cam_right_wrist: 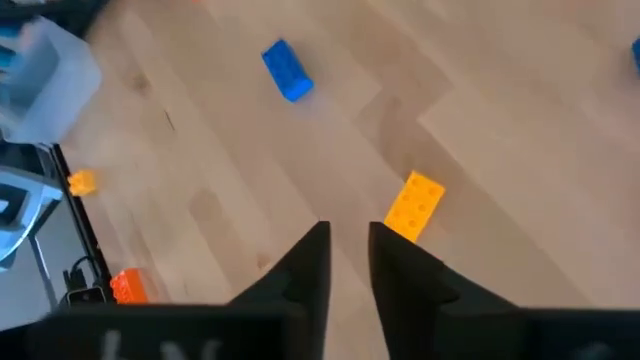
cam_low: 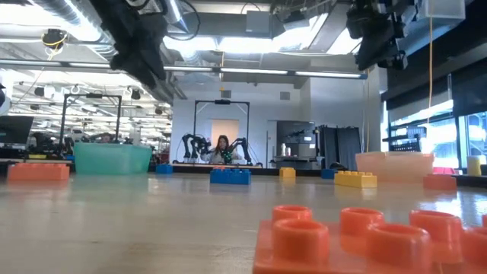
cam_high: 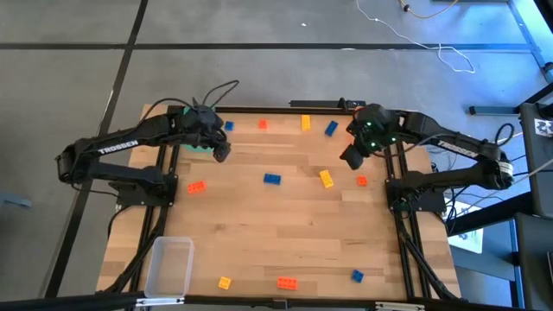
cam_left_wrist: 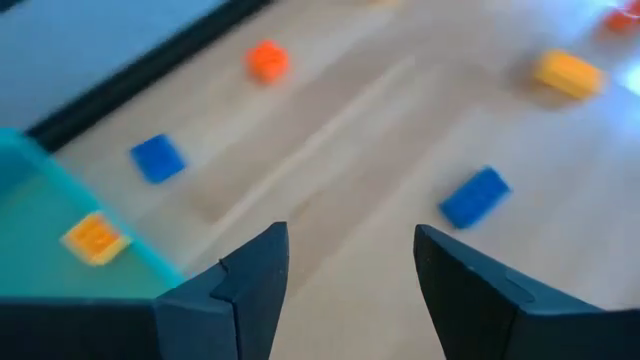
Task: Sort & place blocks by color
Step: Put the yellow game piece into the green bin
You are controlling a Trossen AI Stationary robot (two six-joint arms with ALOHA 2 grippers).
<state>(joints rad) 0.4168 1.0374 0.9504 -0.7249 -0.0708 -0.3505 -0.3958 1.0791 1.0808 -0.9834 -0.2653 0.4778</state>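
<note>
Small blue, yellow and orange blocks lie scattered flat on the wooden table (cam_high: pixel 285 229), among them a blue block (cam_high: pixel 272 180), a yellow block (cam_high: pixel 326 178) and an orange block (cam_high: pixel 196 186). My left gripper (cam_high: pixel 222 154) hangs open in the air beside the green bin (cam_high: pixel 197 145), nothing between its fingers (cam_left_wrist: pixel 250 280). One yellow block (cam_left_wrist: pixel 95 238) lies inside that bin. My right gripper (cam_high: pixel 352 160) hangs above the table's far right, just short of the yellow block (cam_right_wrist: pixel 413 206). Its fingers stand a narrow gap apart (cam_right_wrist: pixel 348 250) with nothing between them.
A clear bin (cam_high: pixel 168 263) stands at the near left corner. An orange bin (cam_low: pixel 393 164) stands at the far right under my right arm. More blocks lie along the far edge (cam_high: pixel 305 123) and the near edge (cam_high: pixel 287 282). A person shows in the room beyond the table.
</note>
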